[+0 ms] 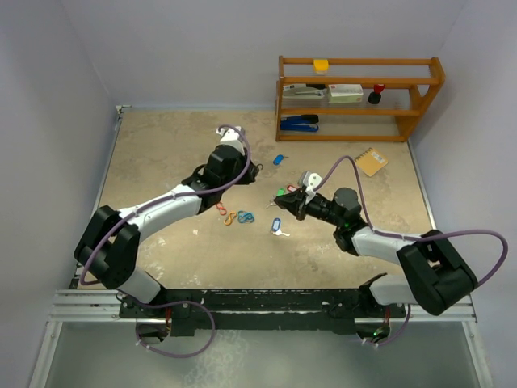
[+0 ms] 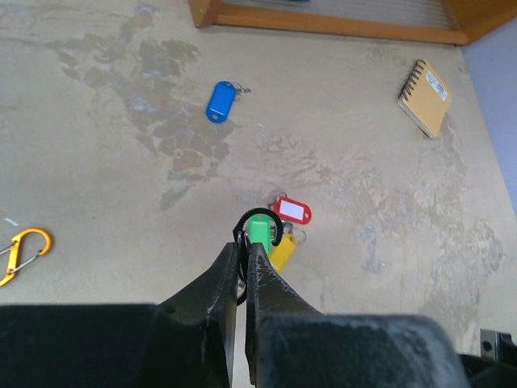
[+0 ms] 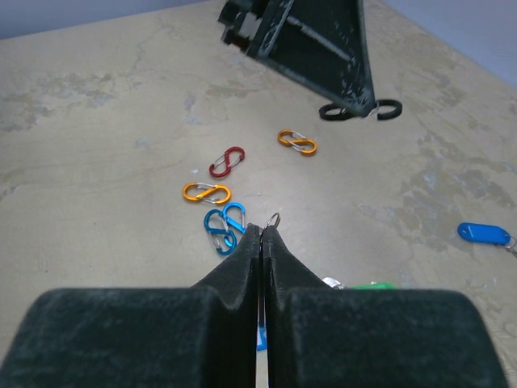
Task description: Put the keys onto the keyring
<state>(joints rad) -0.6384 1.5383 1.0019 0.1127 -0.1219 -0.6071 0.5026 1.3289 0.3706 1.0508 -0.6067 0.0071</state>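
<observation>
Tools both closed: your left tool (image 2: 245, 247) grips the black keyring (image 2: 258, 212), your right tool (image 3: 261, 231) pinches a small key loop (image 3: 273, 218); nothing looks threaded yet, with blue key (image 2: 220, 101), red key (image 2: 292, 212) and green key (image 2: 260, 234) loose on the table (image 2: 97, 121).

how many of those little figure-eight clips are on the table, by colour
orange metal figure-eight clips: 2
red metal figure-eight clip: 1
blue metal figure-eight clips: 2
total: 5
</observation>
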